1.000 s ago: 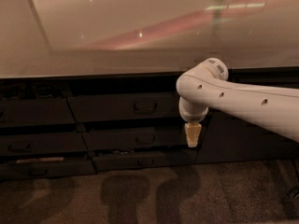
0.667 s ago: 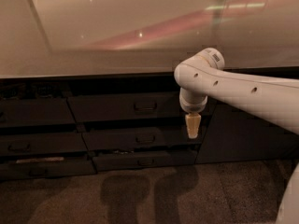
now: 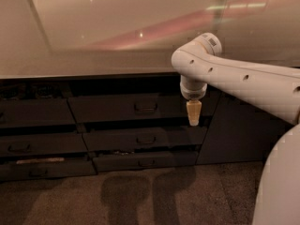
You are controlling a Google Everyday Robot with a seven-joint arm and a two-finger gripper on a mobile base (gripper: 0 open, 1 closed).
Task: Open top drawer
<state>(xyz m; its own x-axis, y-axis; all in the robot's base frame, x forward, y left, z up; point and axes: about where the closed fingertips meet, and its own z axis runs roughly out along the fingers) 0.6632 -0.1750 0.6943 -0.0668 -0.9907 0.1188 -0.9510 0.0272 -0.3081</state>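
Pincer (image 3: 193,121) downward, before top drawer (image 3: 112,110)

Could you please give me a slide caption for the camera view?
Gripper hangs pointing down by the top drawer's right end, clear of its handle.

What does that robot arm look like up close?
The arm is a smooth white tube with rounded joints and a row of small dark dots along its side. At its end a short collar carries the gripper, a tapered tan-yellow tip, in front of the right end of the top drawer. No cables show.
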